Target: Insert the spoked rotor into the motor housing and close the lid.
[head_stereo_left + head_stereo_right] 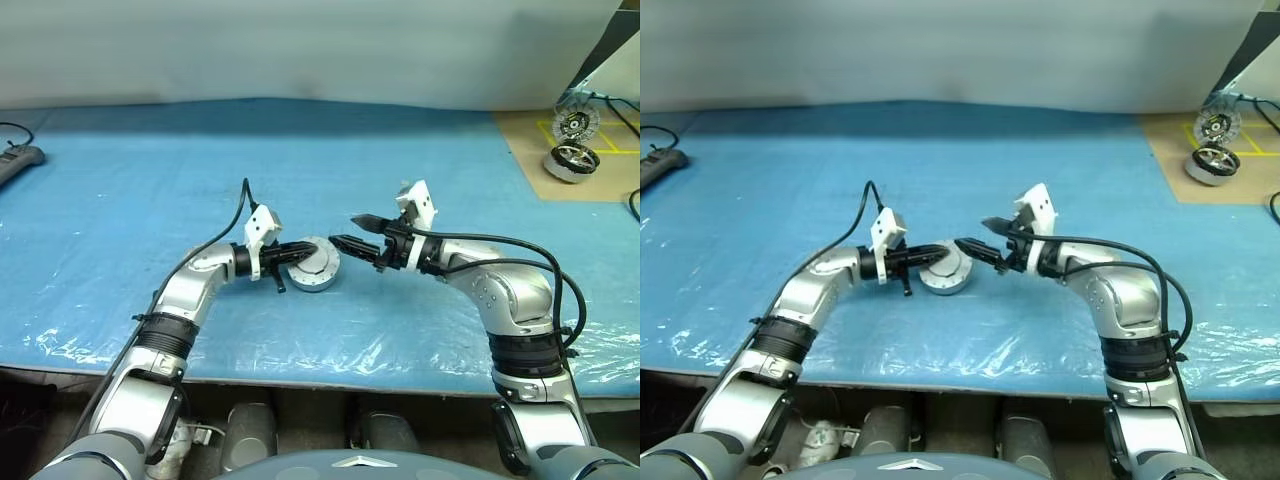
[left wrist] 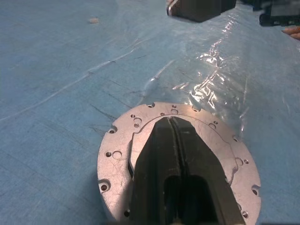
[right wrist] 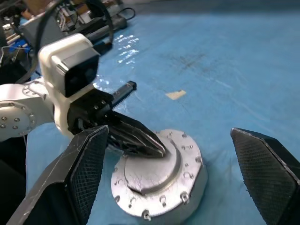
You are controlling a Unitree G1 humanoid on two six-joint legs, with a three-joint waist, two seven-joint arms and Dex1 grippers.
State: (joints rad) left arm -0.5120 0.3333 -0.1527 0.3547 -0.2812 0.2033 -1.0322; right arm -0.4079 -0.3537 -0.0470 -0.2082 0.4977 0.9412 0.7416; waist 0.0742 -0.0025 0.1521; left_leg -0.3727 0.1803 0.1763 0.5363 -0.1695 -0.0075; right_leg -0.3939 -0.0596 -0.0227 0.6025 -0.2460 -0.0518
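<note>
Now left fingers (image 3: 140, 136) closed on lid (image 3: 159, 180), right fingers (image 3: 89, 164) spread

Looked like a robotics lab or workshop bench. Wide worktop (image 1: 120, 200) covered in blue sheeting under crinkled clear plastic film (image 1: 330, 345), backed at 12 o'clock by a plain pale wall (image 1: 300, 50). At 2 o'clock, a brown board (image 1: 590, 175) marked with yellow tape squares (image 1: 553, 130), carrying two round chrome-rimmed drum motors (image 1: 571, 162) and black cables. At 9 o'clock, a dark power strip (image 1: 18, 160) with its cord. Near centre, a machined silver disc (image 2: 117, 150) with drilled screw holes, typical of motor-assembly work.
</note>
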